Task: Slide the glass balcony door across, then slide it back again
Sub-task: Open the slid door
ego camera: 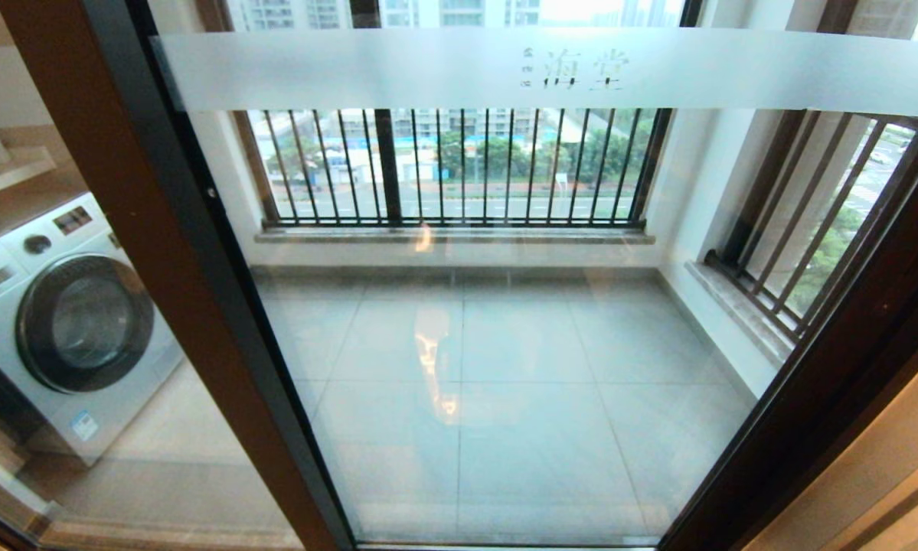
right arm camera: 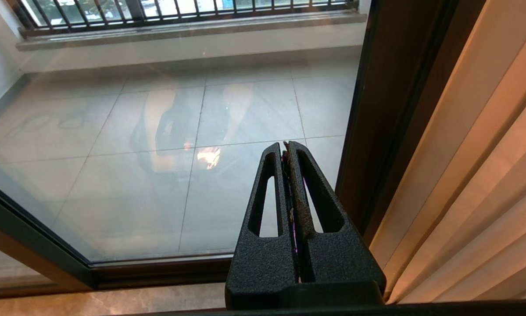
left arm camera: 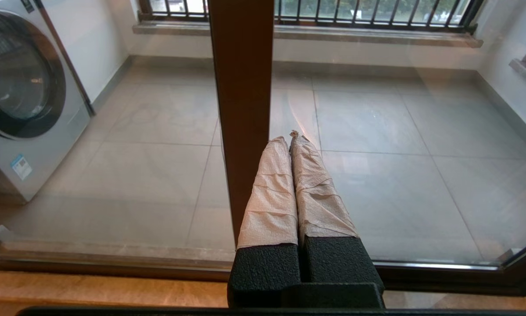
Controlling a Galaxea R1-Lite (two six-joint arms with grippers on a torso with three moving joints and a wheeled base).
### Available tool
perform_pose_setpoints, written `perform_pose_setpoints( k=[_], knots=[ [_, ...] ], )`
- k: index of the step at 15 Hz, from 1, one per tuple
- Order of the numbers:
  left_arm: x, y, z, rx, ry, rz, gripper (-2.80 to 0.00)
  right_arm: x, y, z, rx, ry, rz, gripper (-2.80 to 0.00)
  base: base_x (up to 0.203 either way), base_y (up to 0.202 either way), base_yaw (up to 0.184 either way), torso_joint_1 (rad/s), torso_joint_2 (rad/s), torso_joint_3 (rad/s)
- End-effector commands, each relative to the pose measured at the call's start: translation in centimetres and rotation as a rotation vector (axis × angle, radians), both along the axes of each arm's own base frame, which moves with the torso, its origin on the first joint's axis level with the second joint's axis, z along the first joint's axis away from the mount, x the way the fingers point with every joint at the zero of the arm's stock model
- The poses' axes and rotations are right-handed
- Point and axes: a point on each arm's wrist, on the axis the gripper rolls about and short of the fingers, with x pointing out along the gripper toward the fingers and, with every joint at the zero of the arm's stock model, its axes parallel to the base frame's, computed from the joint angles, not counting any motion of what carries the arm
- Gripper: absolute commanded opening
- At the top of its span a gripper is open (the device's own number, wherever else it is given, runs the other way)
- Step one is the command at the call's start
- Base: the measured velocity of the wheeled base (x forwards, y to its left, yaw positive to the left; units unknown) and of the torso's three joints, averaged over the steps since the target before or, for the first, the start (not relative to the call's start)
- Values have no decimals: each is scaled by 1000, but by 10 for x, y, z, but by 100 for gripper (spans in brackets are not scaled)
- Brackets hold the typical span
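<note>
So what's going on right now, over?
Left gripper and right gripper shut, holding nothing. Glass balcony door untouched. Nothing in the way.

A white washing machine [ego camera: 68,321] stands left on the tiled balcony floor [ego camera: 520,398], barred railing windows [ego camera: 459,168] behind.

Washing machine [ego camera: 76,321], tiled floor [ego camera: 504,367]

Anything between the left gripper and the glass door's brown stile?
Nothing: in the left wrist view the shut, cloth-wrapped left gripper hangs beside the brown-framed glass balcony door stile, with only bare air between.
</note>
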Motion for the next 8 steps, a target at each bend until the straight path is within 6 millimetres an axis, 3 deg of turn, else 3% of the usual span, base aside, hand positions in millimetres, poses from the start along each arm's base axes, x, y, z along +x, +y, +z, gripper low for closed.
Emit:
perform_pose_setpoints(
  k=[1, 8],
  knots=[
    [0, 0, 0, 0, 1, -1, -280, 0, 0, 0, 1, 1, -2, -280, 0, 0, 0, 0, 0, 0],
    [0, 0, 0, 1, 1, 1, -280, 0, 0, 0, -37, 2, 3, -280, 0, 0, 0, 0, 0, 0]
  ],
)
